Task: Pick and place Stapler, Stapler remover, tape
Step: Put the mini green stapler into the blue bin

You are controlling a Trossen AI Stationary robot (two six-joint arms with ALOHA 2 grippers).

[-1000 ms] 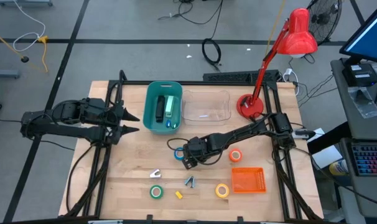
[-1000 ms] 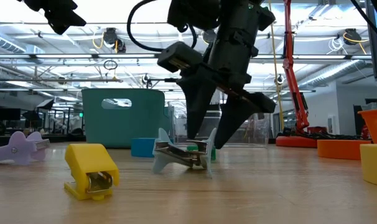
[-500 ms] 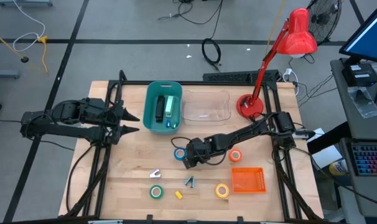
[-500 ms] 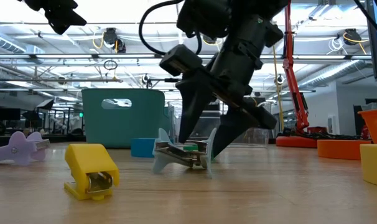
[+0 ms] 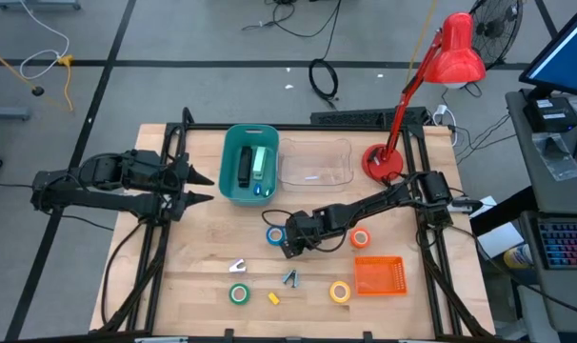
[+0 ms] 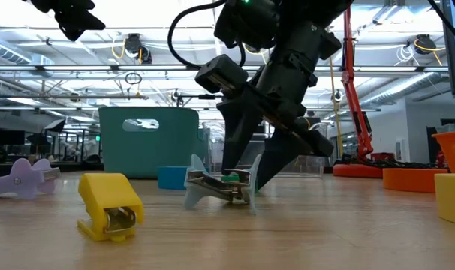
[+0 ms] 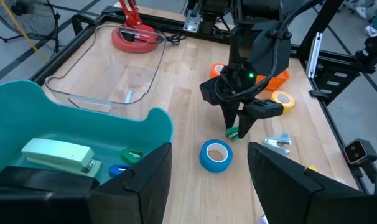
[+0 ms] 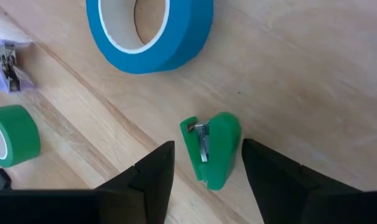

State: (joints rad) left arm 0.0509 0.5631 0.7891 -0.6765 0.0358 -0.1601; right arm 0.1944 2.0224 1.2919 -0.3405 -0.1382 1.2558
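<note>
Near the middle of the tabletop [image 5: 203,257] the right gripper [image 8: 204,180] hangs low over a small green staple remover [image 8: 210,149], its fingers spread to either side and not touching it; the remover lies flat on the wood, its long axis running between the fingers, metal teeth facing the blue tape roll [image 8: 150,31] just beside it; bare wood lies open toward the left edge, while toward the front edge sit a green tape roll [image 5: 239,294], a yellow staple remover [image 5: 273,298], a grey one [image 5: 290,278] and a yellow tape roll [image 5: 340,292]; an orange tray [image 5: 378,275] crowds the front right corner; the left gripper [image 5: 198,187] waits, fingers apart and empty, by the teal bin [image 5: 226,171] near the back edge.
</note>
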